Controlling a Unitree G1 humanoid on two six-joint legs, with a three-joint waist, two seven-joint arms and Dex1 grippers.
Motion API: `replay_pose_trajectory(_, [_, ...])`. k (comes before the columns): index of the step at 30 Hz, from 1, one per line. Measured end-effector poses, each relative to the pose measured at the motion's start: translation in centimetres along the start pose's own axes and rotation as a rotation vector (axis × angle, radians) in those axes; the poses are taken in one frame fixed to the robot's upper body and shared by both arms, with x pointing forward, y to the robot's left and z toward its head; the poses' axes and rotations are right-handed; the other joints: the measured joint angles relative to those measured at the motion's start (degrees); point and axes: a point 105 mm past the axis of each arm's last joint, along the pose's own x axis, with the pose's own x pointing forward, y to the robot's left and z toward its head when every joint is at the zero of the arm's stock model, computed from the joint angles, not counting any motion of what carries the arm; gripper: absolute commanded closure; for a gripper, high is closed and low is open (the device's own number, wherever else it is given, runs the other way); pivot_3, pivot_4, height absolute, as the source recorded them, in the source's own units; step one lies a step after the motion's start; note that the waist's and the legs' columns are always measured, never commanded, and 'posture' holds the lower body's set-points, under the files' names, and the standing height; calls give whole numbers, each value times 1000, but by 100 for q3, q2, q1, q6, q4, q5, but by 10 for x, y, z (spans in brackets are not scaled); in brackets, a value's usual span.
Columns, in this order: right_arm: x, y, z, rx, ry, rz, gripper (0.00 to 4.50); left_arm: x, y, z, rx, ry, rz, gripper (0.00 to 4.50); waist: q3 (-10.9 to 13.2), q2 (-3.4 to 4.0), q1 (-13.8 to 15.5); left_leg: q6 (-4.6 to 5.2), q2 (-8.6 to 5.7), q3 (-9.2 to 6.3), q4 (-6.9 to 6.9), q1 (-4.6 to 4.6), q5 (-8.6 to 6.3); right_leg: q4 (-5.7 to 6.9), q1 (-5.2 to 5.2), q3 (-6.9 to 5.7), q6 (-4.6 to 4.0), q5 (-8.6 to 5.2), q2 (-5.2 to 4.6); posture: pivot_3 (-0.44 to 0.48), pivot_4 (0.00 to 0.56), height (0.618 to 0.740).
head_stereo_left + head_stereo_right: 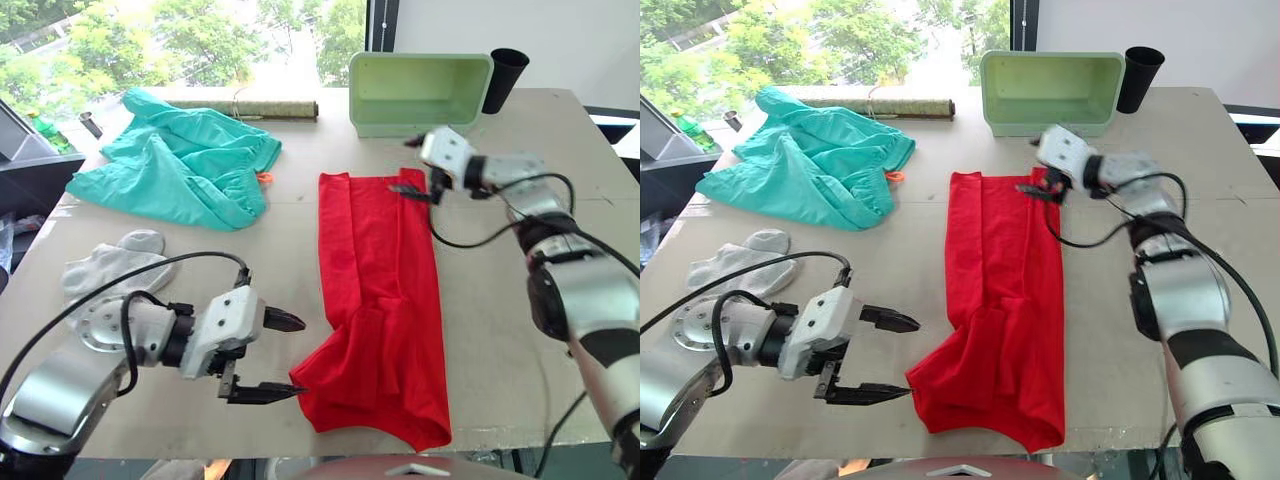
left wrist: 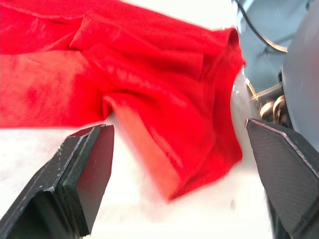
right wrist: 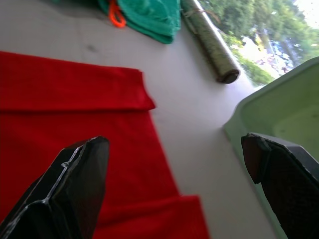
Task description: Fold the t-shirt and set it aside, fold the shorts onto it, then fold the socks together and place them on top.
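Note:
The red t-shirt (image 1: 378, 300) lies folded lengthwise into a long strip down the middle of the table. My left gripper (image 1: 281, 356) is open at the shirt's near left corner, its fingers (image 2: 82, 172) spread just short of the fabric. Over the shirt's far right corner hovers my right gripper (image 1: 417, 190), open, with red cloth (image 3: 75, 129) below its fingers. The teal shorts (image 1: 180, 155) lie crumpled at the far left, the orange drawstring (image 3: 115, 14) showing at their edge. The grey socks (image 1: 115, 265) rest at the left, beside my left arm.
A pale green tub (image 1: 418, 92) lies on its side at the back, with a black cup (image 1: 503, 78) to its right. A rolled mat (image 1: 245, 107) lies along the far edge. A joint of my left arm sits by the socks.

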Motion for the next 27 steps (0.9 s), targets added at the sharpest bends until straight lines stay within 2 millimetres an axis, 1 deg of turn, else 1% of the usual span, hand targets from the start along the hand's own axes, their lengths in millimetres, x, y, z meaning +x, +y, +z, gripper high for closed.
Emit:
replay_pose_trajectory(2, [-32, 21, -18, 32, -5, 67, 29, -2, 16, -7, 126, 33, 22, 0, 0, 2, 56, 0, 2, -5, 3, 3, 0, 1, 7, -6, 0, -1, 5, 0, 150, 740])
replay_pose_trajectory(3, [-54, 39, -30, 71, 6, 111, 29, -3, 29, -12, 198, 53, 40, 0, 1, 6, 88, 0, 4, 0, 4, 4, 0, 2, 6, -5, -1, -1, 9, 0, 150, 740])
replay_pose_trajectory(4, [-64, 50, -34, 101, 6, 138, 29, -3, 34, -16, 228, 64, 43, 0, 3, 8, 95, 0, 6, 8, 2, 6, 0, 3, 2, -3, -1, -1, 10, 0, 150, 740])
replay_pose_trajectory(6, [-84, 72, -34, 144, 9, 188, 29, 2, 43, -13, 326, 46, 16, 0, 4, 13, 103, 1, 9, 17, 2, 5, 0, 6, -6, 2, 0, 0, 7, 0, 150, 740])
replay_pose_trajectory(7, [-87, 76, -32, 152, 4, 203, 29, 3, 44, -13, 347, 42, 10, 0, 4, 13, 82, 1, 11, 19, 3, 6, 0, 8, -6, 4, 0, 0, 7, 0, 150, 740])
replay_pose_trajectory(8, [-94, 82, -28, 164, 3, 214, 29, 7, 47, -12, 397, 39, -22, 0, 4, 15, 56, 1, 18, 32, 5, 8, 0, 4, -8, 10, 1, 0, 5, 0, 150, 740])
replay_pose_trajectory(9, [-103, 93, -24, 176, 12, 242, 29, 11, 49, -10, 467, 38, -55, 0, 1, 22, 91, 1, 12, 25, 3, 9, -1, 8, -8, 2, 1, -1, 12, 0, 150, 740])
replay_pose_trajectory(12, [-120, 121, -16, 242, 14, 307, 29, 21, 48, -14, 572, 36, -141, 0, -3, 18, 122, 2, 14, 24, 4, 10, -1, 6, -7, 4, 1, -1, 19, 0, 150, 740])
replay_pose_trajectory(13, [-125, 136, -14, 273, 20, 339, 29, 27, 45, -15, 611, 31, -185, 0, -3, 18, 133, 2, 14, 23, 6, 7, -1, 6, -7, 4, 1, -1, 19, 0, 150, 740])
replay_pose_trajectory(16, [-132, 155, -12, 279, 48, 391, 29, 37, 42, -14, 713, 19, -259, 0, -3, 17, 135, 15, 12, 26, 15, 6, -8, 5, -7, 6, 4, -1, 18, 0, 150, 740])
replay_pose_trajectory(22, [-129, 176, -2, 286, 41, 413, 29, 58, 30, -10, 861, -16, -389, 0, -4, 14, 150, 28, 13, 19, 18, 4, -15, 6, -6, 5, 3, -1, 21, 0, 150, 740])
replay_pose_trajectory(27, [-128, 184, 3, 309, 31, 414, 29, 57, 27, -15, 973, 12, -480, 0, -5, 12, 166, 28, 12, 15, 18, 4, -15, 5, -5, 5, 3, -2, 25, 0, 150, 740])
